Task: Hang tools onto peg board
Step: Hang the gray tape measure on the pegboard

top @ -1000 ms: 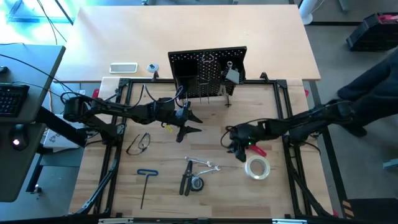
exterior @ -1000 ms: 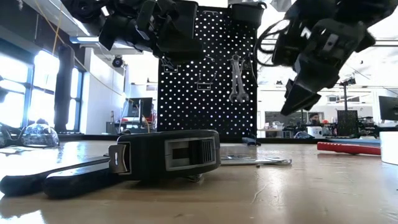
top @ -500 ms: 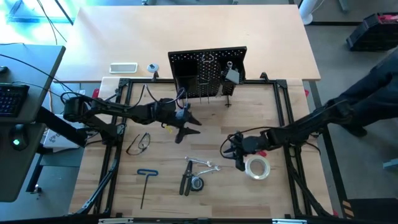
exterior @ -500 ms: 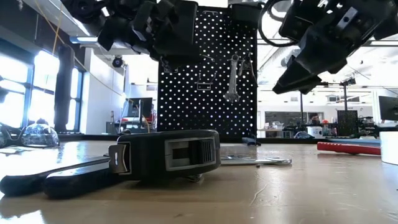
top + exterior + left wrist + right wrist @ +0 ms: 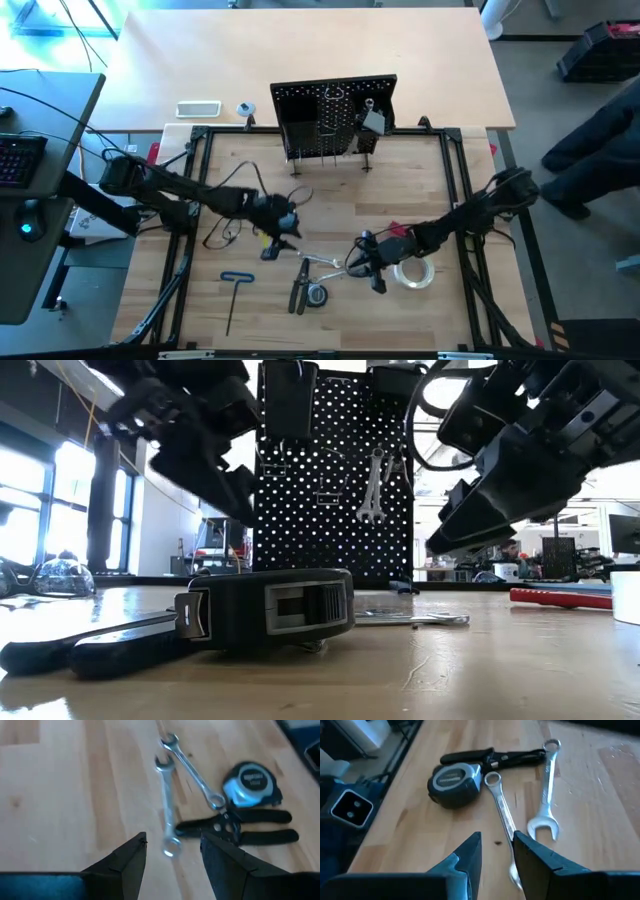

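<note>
Both claws open and empty — left claw (image 5: 281, 240) and right claw (image 5: 366, 268) flank the two wrenches (image 5: 330, 264) lying side by side at an angle on the tabletop (image 5: 420, 190) at lower centre, likely lining up a pick; peg board (image 5: 333, 116) stands upper centre.

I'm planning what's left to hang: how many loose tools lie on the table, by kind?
wrenches: 2
pliers: 1
tape measure: 1
T-handle hex key: 1
safety glasses: 1
tape roll: 1
red-handled tool: 1
Total: 8
</note>
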